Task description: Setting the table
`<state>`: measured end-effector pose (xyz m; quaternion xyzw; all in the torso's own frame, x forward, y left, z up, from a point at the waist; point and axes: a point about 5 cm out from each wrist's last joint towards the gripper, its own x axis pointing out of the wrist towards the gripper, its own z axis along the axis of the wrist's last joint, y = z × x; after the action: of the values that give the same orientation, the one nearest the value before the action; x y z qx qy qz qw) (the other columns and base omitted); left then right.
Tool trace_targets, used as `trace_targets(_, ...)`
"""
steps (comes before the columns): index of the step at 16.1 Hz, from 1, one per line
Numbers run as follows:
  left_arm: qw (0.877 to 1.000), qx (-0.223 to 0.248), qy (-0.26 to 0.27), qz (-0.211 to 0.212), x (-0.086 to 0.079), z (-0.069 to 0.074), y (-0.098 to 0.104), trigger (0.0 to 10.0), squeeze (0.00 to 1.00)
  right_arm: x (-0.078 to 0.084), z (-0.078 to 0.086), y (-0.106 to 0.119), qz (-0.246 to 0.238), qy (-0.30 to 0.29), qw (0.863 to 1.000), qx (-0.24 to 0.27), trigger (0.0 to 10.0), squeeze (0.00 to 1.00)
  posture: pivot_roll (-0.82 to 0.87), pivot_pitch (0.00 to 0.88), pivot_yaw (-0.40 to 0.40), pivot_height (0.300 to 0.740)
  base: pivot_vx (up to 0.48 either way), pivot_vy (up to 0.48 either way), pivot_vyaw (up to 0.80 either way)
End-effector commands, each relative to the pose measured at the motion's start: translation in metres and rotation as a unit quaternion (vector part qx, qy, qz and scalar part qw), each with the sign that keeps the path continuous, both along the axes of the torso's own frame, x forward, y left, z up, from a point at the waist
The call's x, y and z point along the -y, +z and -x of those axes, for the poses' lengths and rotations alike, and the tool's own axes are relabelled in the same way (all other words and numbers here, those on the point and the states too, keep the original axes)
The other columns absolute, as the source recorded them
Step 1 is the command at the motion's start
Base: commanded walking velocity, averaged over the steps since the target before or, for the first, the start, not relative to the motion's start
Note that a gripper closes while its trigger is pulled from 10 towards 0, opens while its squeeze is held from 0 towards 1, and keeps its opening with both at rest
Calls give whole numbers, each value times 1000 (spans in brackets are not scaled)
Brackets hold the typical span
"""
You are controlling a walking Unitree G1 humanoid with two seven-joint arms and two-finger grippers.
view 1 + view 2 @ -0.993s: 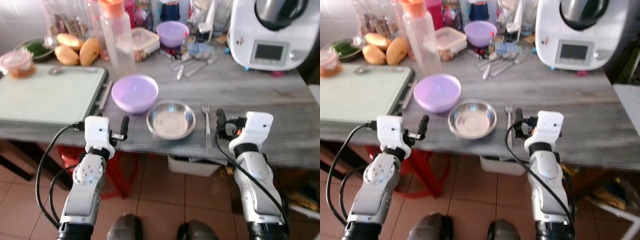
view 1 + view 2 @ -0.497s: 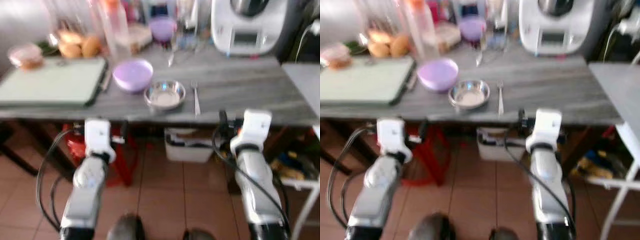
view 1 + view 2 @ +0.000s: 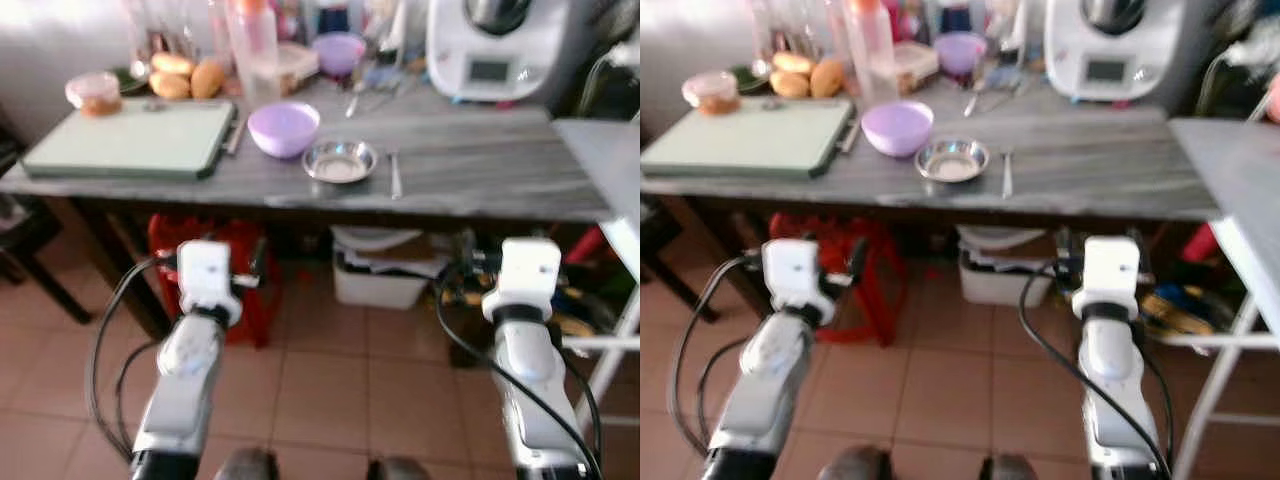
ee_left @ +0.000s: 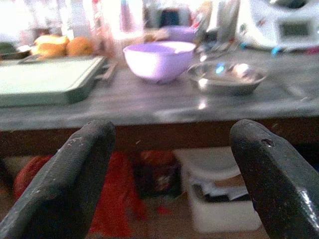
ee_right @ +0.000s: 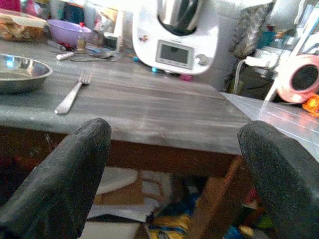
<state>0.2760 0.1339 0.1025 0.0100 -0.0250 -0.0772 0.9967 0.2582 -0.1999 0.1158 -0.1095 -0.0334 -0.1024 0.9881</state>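
We note a grey, streaked wood-grain table (image 3: pixel 470 175) carrying a lilac bowl (image 3: pixel 284 129), a silver metal bowl (image 3: pixel 340 161) and a silver fork (image 3: pixel 395 175) at its 3 o'clock. At 9 o'clock of the lilac bowl lies a pale green board (image 3: pixel 130 140) with a darker green rim. A white appliance (image 3: pixel 492 45) with a grey screen stands at 1 o'clock. The floor (image 3: pixel 330 390) is terracotta tile — dark grout lines. Both arms are silver, with black fingers (image 4: pixel 65 184) — also black in the right wrist view (image 5: pixel 60 174).

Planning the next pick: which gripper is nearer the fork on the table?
Right. The right gripper hangs in front of the table edge, just right of the fork. The left gripper sits well to the fork's left, in front of the purple bowl.
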Motion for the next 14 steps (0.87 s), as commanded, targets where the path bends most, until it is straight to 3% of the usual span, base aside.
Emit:
trace_targets(1, 1000, 21, 2, -3, -6, -4, 6, 10000, 0, -8, -3, 5, -1, 14, 1000, 12, 10000, 0, -32, 0, -29, 719, 0, 0, 0)
trace_targets(2, 1000, 16, 20, 3, -13, -2, 3, 10000, 0, -9, 2, -2, -8, 20, 1000, -3, 10000, 0, -27, 0, -24, 719, 0, 0, 0)
trace_targets(4, 999, 11, 35, -7, -18, 3, 2, 10000, 0, -8, 5, -6, 29, 16, 999, -10, 10000, 0, -26, 0, -13, 719, 0, 0, 0)
trace_targets(6, 999, 2, 46, 1, -24, 13, -2, 10000, 0, -9, 8, -4, 3, 33, 999, 1, 10000, 0, -30, 0, -10, 719, 0, 0, 0)
trace_targets(9, 999, -9, 34, 9, -14, 11, -5, 10000, 0, -18, 5, -7, -46, 54, 997, -13, 10000, 0, -41, 0, -7, 719, 0, 0, 0)
trace_targets(12, 998, -30, 47, 15, -11, 6, -7, 10000, 0, -18, 7, -6, -54, 55, 997, -13, 10000, 0, -48, 0, -2, 719, 0, 0, 0)
trace_targets(14, 998, -37, 45, 11, -14, 10, -9, 10000, 0, -17, 12, -11, -64, 62, 996, -25, 10000, 0, -50, 0, -9, 719, 0, 0, 0)
